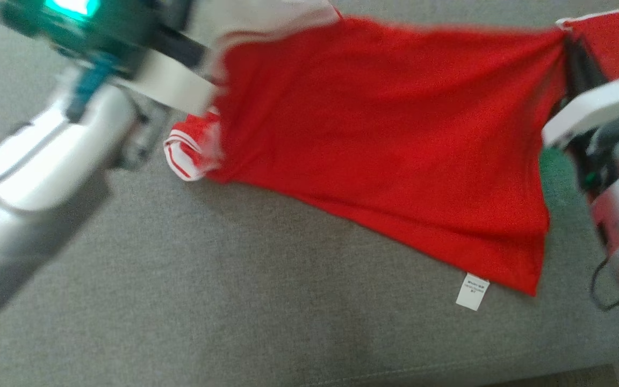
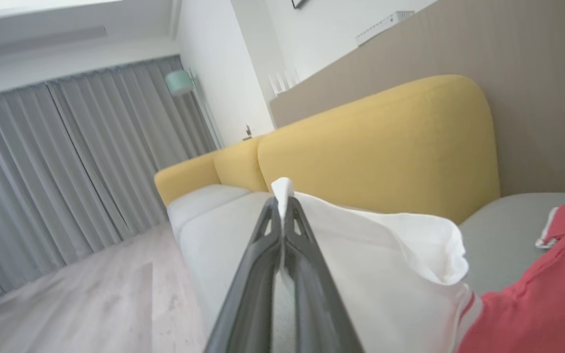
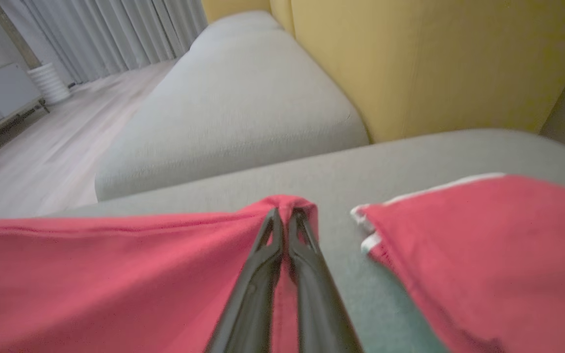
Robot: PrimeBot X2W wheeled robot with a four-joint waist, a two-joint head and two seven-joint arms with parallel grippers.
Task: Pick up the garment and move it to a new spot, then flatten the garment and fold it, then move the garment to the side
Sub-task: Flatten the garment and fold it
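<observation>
While the garment (image 1: 384,134) is stretched across the upper half of the head view, it is gripped at both ends. The left hand (image 2: 281,206) is clamped on a fold of white fabric (sleeve or collar, cannot be told), fingers pressed together, at upper left of the head view. The right hand (image 3: 285,218) is pinched onto a bunched peak of red fabric at upper right of that view. The top edge is pulled taut between the two grips; the lower edge sags toward lower right over the grey sofa seat (image 1: 234,279). A white care label (image 1: 472,291) is seen at the hem, lower right. A red-and-white striped cuff (image 1: 188,150) is bunched at left, just below the left grip. A further red portion (image 3: 483,235) with white edging is seen at right of the right wrist view, parted from the pinched peak by a strip of seat. A yellow backrest (image 2: 375,147) is seen behind.
</observation>
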